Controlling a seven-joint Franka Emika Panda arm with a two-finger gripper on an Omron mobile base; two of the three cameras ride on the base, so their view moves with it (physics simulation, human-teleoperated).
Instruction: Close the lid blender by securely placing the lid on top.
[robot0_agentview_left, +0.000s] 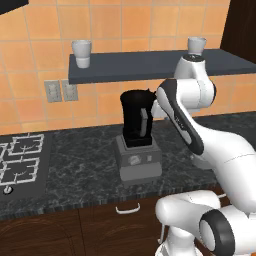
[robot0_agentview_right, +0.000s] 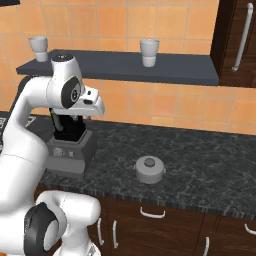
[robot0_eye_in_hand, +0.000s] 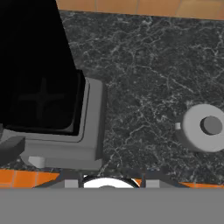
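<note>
Hand view: round light-grey knobbed lid (robot0_eye_in_hand: 203, 127) right, on counter (robot0_eye_in_hand: 144, 74); tall black blender (robot0_eye_in_hand: 39, 87) left, uncovered; jaws' state unclear.

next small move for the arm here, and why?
Probably swing the hand sideways from above the blender toward the lid, then descend over its knob. The lid lies flat on the counter, apart from the blender, and the jar's top is uncovered. In the hand view the lid sits off to one side, not ahead of the gripper, whose fingertips I can't make out.
</note>
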